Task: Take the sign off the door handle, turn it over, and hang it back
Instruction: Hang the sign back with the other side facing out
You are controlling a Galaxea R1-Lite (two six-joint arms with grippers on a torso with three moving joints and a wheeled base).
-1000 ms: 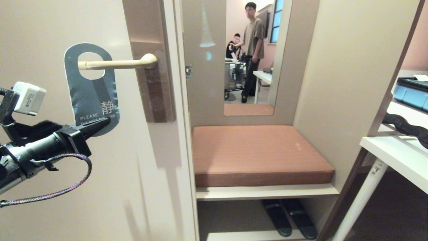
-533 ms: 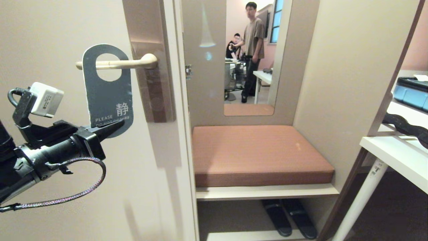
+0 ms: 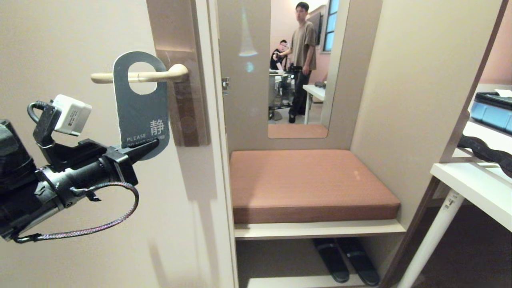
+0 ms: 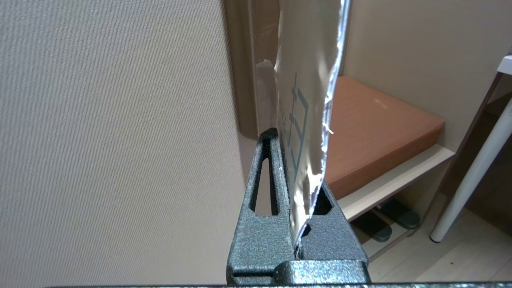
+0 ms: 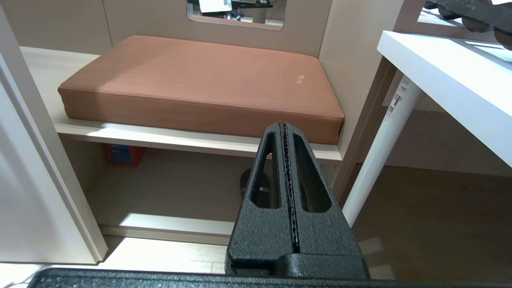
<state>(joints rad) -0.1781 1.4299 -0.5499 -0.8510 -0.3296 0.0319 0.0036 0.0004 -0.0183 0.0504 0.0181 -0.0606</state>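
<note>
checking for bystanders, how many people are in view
2, both seen in the mirror beside the door: one person standing in a tan shirt, and one seated just left of them, partly hidden. Others may be out of sight.

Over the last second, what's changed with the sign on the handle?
The left gripper, shut on the sign, has slid it along the door handle from near the free tip toward the brown plate. Its blue face still shows. The right gripper stayed shut and parked.
</note>
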